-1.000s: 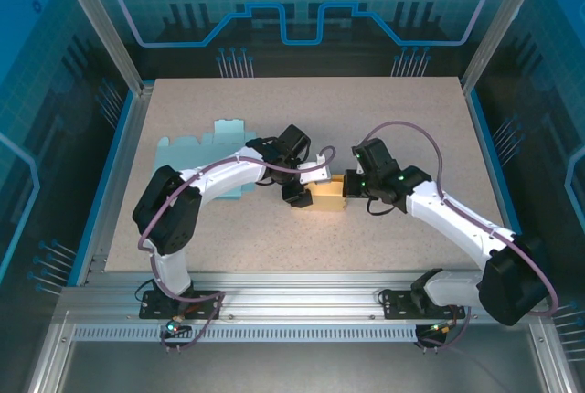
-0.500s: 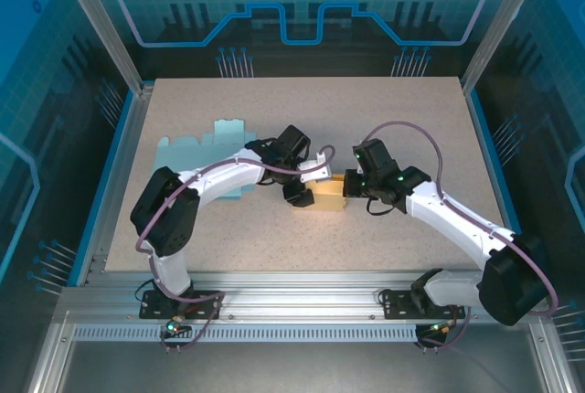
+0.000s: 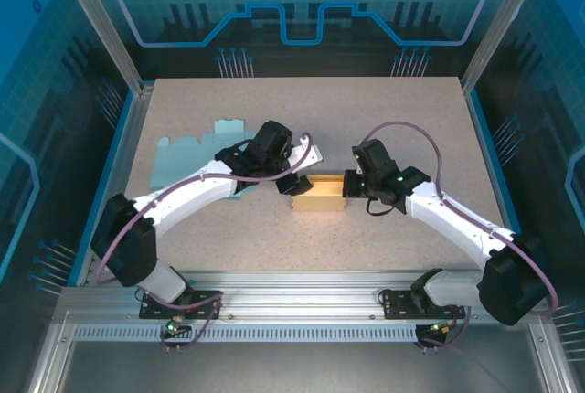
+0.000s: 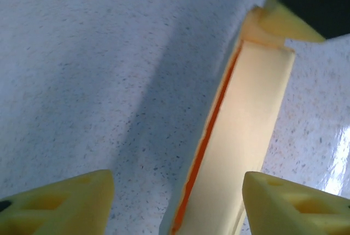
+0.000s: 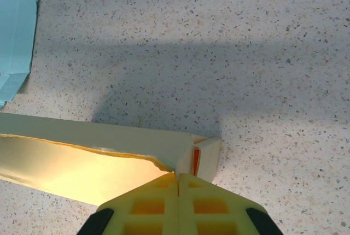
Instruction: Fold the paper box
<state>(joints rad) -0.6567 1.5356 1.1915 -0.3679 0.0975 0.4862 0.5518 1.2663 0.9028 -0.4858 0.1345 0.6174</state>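
Left wrist: left gripper (image 4: 178,180) apart, box (image 4: 249,131) with orange seam (image 4: 210,131). Top: box cream, mid-frame. Right gripper (image 5: 178,179) together at its corner.

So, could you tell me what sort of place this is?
Probably a robotics lab work cell: a left arm and right arm bolted to an aluminium frame, a speckled table, and blue printed panels enclosing it.

Desk (image 3: 384,119): speckled beige
Back wall (image 3: 302,0): translucent blue panel, circuit lines, gear emblem
Side walls (image 3: 37,137): blue gridded panels
Posts (image 3: 96,18): slanted aluminium
Front rail (image 3: 302,306): slotted aluminium along desk's near edge
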